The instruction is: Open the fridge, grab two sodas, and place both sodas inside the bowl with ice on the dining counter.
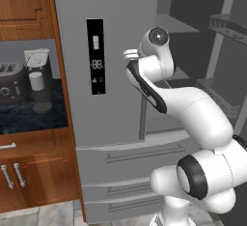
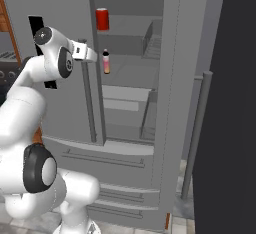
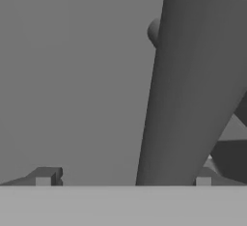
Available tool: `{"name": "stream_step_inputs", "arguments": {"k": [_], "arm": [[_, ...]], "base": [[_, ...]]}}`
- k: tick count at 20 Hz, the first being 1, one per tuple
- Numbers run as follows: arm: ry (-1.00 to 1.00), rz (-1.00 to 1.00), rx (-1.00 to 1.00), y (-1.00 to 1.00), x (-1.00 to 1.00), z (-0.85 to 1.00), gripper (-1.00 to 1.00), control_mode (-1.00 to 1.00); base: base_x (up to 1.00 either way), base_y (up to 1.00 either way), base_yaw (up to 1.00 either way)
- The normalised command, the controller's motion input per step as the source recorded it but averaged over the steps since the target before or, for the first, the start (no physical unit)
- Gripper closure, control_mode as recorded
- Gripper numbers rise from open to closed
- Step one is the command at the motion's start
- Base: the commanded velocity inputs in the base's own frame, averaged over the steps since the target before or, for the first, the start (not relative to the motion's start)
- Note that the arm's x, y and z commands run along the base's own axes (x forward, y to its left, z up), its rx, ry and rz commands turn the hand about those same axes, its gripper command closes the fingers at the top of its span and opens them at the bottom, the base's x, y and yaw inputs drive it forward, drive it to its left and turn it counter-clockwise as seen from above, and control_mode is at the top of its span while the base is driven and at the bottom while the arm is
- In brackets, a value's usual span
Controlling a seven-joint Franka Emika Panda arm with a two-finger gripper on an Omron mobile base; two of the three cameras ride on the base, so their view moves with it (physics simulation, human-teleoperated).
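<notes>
Two sodas stand inside the fridge, whose right door is swung open: the red can on the top shelf, the slim bottle one shelf below. Left of the fridge, a dark counter carries a coffee maker. At the left door's free edge, the gripper has its fingers wide apart, perhaps straddling the bar handle, empty; contact is unclear.

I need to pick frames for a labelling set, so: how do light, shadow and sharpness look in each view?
Left base view: even, soft light, no glare on the fridge. Right base view: the red can and the slim bottle read clearly; the far right edge is a dark slab. Hand view: flat grey shading, a handle bar looms very close between the open gripper.
</notes>
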Motion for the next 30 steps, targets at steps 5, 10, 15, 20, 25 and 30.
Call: {"name": "stream_step_inputs", "arguments": {"k": [5,10,15,20,25,30], "arm": [[-0.06,0.00,0.00,-0.37,0.00,0.00,-1.00,-1.00],[-0.06,0.00,0.00,-0.30,0.00,0.00,-1.00,-1.00],[-0.02,0.00,0.00,0.04,0.17,-0.05,-1.00,-1.00],[0.00,0.02,0.00,0.17,0.28,-0.09,-1.00,-1.00],[0.00,0.02,0.00,0.26,0.25,-0.11,1.00,-1.00],[0.00,0.03,0.00,0.21,0.11,-0.03,1.00,-1.00]], "base": [[0.00,0.00,0.00],[0.00,0.00,0.00],[0.00,0.00,0.00],[0.00,0.00,0.00],[0.00,0.00,0.00],[0.00,0.00,0.00]]}}
